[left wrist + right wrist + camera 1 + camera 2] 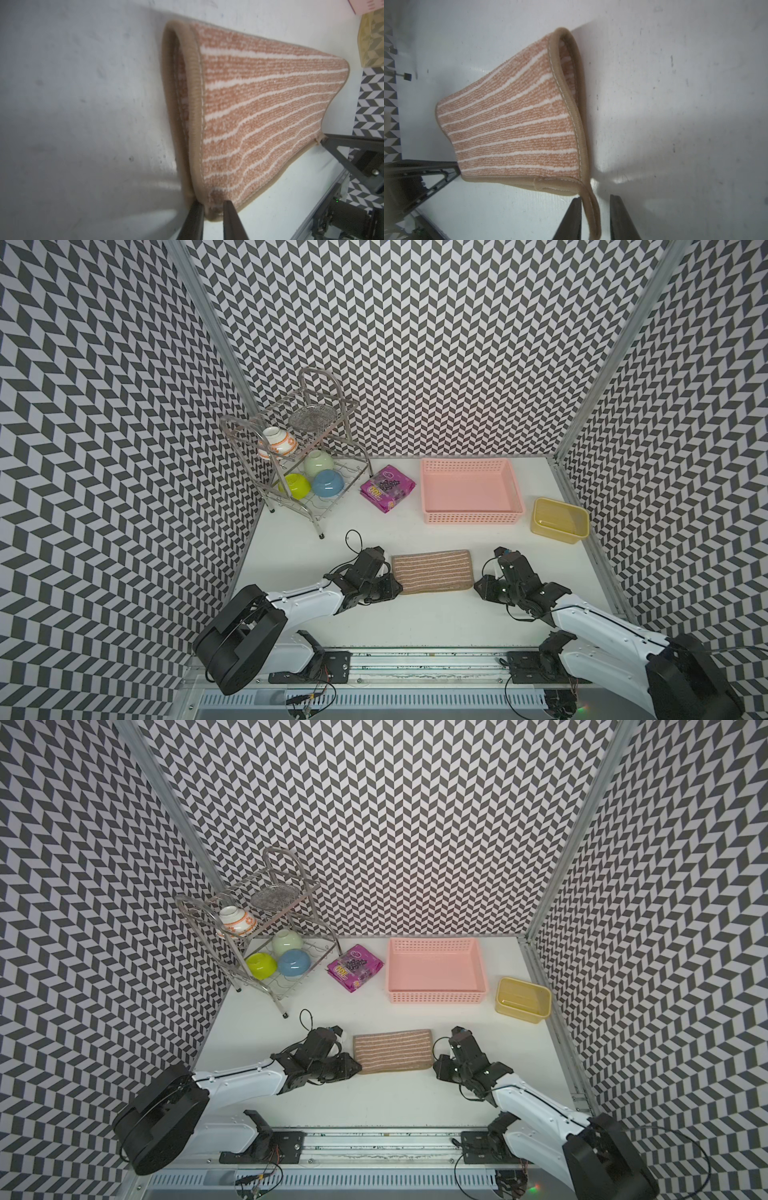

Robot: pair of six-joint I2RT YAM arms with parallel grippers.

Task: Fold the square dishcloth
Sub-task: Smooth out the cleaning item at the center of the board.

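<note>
So the first fold looks done: the dishcloth (432,572) lies doubled over as a long strip on the table (415,626), in front of the pink basket (473,517) on the robot's side, with a band of bare tabletop between them. The crease seems to face the basket and the loose edges face away from it. The left gripper (211,204) sits at one corner on that far-from-basket side, jaws a bit apart with the doubled corner between them. To me it reads as a loose straddle, not a pinch. The right gripper (595,198) is at the other corner, jaws apart too, with only the little corner loop (595,226) running between them. My guess for the next step is backing both off, then carrying one short end over the other, which means catching both layers, since the short ends gape open. There's plenty of room: nothing lies between the strip and the basket, and the yellow tub (559,519) and purple packet (387,488) either side of the basket are well clear. I'd just watch that loop snagging a finger.
</note>
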